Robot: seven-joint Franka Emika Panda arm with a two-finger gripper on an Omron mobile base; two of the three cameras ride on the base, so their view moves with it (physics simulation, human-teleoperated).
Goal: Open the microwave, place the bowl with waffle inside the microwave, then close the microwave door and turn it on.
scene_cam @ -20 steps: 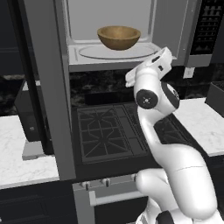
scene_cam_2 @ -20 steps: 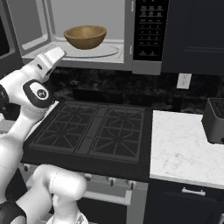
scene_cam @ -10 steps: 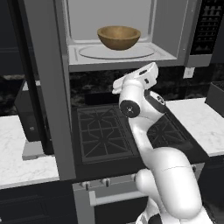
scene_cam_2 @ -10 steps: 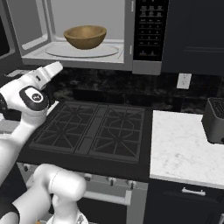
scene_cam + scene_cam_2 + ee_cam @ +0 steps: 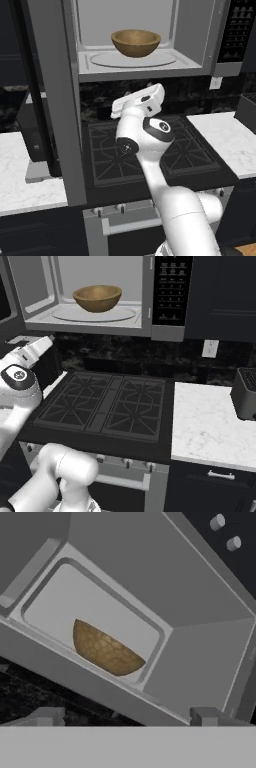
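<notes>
The microwave [image 5: 200, 35] [image 5: 147, 301] stands open, its light grey cavity showing. The wooden bowl [image 5: 135, 42] [image 5: 97, 297] [image 5: 104, 649] rests on the round tray inside. Its thick walls hide the waffle. The microwave door [image 5: 60, 100] is swung out to the left and I see it edge-on. My gripper [image 5: 156, 94] [image 5: 46, 343] [image 5: 129, 719] hangs below the cavity's front edge, over the stove, tilted up toward the opening. It is open, the fingertips [image 5: 47, 716] stand far apart, and nothing is between them.
A black gas stove [image 5: 170, 155] [image 5: 105, 403] lies under the microwave. White marble counters flank it [image 5: 225, 137] [image 5: 210, 426]. A black toaster [image 5: 246, 392] sits at the right, and a dark boxy appliance [image 5: 35, 130] stands behind the open door. The button panel [image 5: 167, 291] is on the microwave's right.
My hand has drawn back from the microwave opening, down and to the left, still open. The bowl stays on the tray inside.
</notes>
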